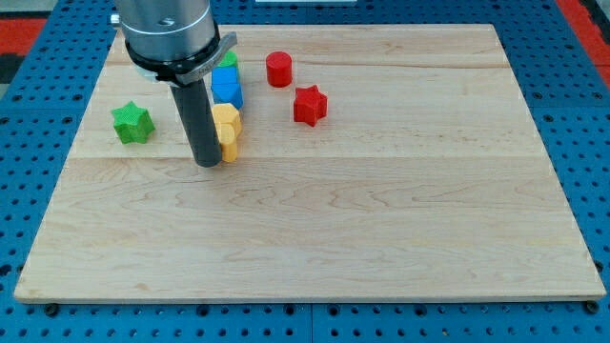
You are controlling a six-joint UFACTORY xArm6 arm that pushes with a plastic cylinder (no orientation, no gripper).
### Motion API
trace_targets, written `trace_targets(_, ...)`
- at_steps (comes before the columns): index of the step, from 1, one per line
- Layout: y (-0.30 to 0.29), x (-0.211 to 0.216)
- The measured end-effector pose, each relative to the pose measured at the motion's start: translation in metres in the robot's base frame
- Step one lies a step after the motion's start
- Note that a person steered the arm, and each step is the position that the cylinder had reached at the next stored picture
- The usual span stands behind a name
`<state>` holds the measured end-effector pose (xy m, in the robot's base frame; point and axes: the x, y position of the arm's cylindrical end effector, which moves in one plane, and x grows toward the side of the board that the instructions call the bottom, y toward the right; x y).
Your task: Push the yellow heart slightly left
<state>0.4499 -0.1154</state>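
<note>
The yellow heart (pixel 230 146) lies on the wooden board (pixel 381 219), left of centre, partly hidden behind my rod. My tip (pixel 207 163) is down on the board, touching the heart's left side. A second yellow block (pixel 227 118) sits right behind the heart, touching it.
A blue block (pixel 227 88) and a green block (pixel 229 60), half hidden by the arm, stand in a row behind the yellow pair. A green star (pixel 132 123) is at the left. A red cylinder (pixel 278 69) and a red star (pixel 310 104) are to the right.
</note>
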Motion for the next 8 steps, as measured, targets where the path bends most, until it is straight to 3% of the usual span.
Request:
trace_targets(2,0.000,0.003)
trace_targets(4,0.024,0.068)
trace_targets(5,0.098,0.057)
trace_targets(8,0.079,0.039)
